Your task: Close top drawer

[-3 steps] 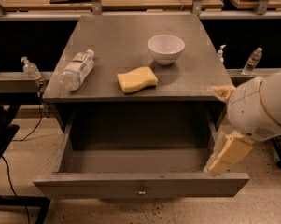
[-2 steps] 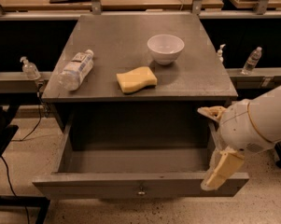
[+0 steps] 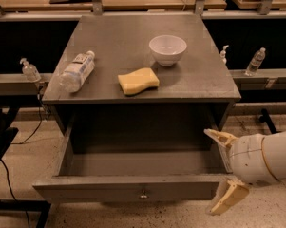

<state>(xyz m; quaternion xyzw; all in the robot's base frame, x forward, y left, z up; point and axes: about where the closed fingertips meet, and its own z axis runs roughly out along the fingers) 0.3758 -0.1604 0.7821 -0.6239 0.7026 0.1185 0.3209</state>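
Top drawer (image 3: 128, 192) of the grey desk (image 3: 123, 32), seen from the front and above: it stands pulled far out, its deep tray bare, its tall flat front panel nearest the viewer with a small metal knob (image 3: 143, 194) at the centre. The pincer (image 3: 211, 172) sits at the drawer's right front corner, its two cream fingers (image 3: 222, 138) spread wide apart and gripping nothing; the upper finger lies over the right side wall, the lower one hangs just in front of the right end of the front panel, so that the corner falls between them. The white arm casing fills the lower right edge of the scene. On the desk top lie a clear water bottle (image 3: 77, 71) on its side near the left edge, a yellow sponge (image 3: 138, 80) close to the front edge, and a white bowl (image 3: 167, 50) behind it, upright. Speckled floor (image 3: 19, 160) with black legs and a cable on it lies to the left of the drawer.
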